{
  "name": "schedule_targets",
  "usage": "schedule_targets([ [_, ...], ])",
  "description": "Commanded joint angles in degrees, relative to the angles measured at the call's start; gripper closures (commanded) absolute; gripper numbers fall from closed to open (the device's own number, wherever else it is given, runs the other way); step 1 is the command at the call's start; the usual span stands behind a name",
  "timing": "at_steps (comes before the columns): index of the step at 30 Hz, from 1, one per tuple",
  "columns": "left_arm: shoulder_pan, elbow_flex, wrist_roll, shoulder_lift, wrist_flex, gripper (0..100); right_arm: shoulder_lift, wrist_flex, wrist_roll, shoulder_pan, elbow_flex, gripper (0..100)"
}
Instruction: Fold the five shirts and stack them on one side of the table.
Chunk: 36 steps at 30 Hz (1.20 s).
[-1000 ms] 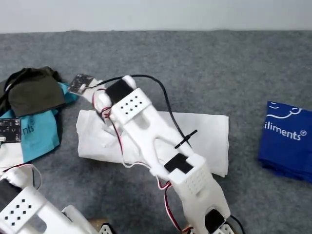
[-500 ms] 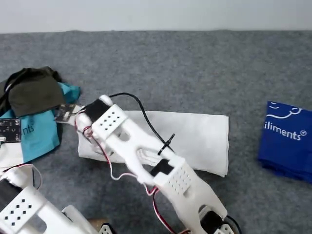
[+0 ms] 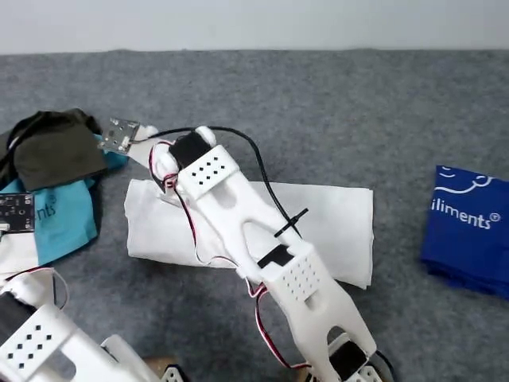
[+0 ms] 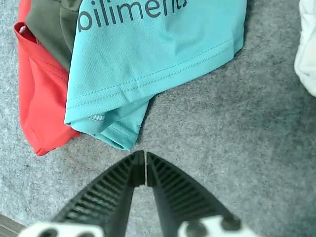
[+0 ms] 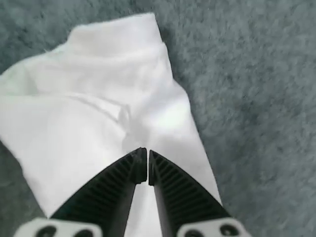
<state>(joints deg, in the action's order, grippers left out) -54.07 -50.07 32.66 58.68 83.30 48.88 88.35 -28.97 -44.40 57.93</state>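
**Both claws closed, right one over the white shirt**

From my station, the right claw (image 5: 143, 159) has its two black fingers pressed together at the tips. It hangs over the white shirt (image 5: 94, 108), near one rounded end of the cloth. I cannot tell whether the tips touch the fabric. In the high view, the right arm (image 3: 238, 215) stretches diagonally from the near edge across that white shirt (image 3: 334, 223). The shirt lies folded into a long rectangle in the middle of the grey counter (image 3: 334, 111), and the arm's wrist sits over its left end.

The left claw (image 4: 141, 164) is closed as well, fingers meeting with nothing between them. It is above bare counter just beside the hem of the teal shirt (image 4: 148, 54). A red shirt (image 4: 42, 103) lies partly under the teal one, and a dark olive shirt (image 4: 49, 24) lies on top of both. The left arm (image 3: 36, 342) sits at the near left corner in the high view.

That loose pile is at the left side of the counter. A blue shirt (image 3: 469, 231) lies folded at the right edge, well apart from the others.
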Motion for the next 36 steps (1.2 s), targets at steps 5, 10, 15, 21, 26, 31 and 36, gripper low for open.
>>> schedule_targets([
  [5,0.0,0.4,0.35,0.79,-1.23,98,-2.51,4.97,-0.26,-3.38,3.16,98.8],
  [10,0.0,-0.13,0.35,0.88,-1.23,98,3.82,-2.95,-0.26,-3.21,3.34,98.8],
  [15,-0.09,-0.84,0.35,0.97,-1.14,98,6.99,1.54,-0.26,-2.59,5.98,98.8],
  [21,0.0,-0.84,0.35,0.97,-1.14,98,6.37,13.05,4.22,-2.07,16.35,98.8],
  [26,0.0,-0.84,0.44,0.97,-1.14,98,3.21,14.81,7.56,-1.63,17.14,98.8],
  [31,0.0,-0.31,0.53,0.97,-1.14,98,-4.26,14.81,10.55,-1.63,5.36,98.8],
  [36,-0.09,-0.31,0.53,0.97,-1.14,98,-11.03,14.55,10.64,-1.01,-10.9,98.8],
])
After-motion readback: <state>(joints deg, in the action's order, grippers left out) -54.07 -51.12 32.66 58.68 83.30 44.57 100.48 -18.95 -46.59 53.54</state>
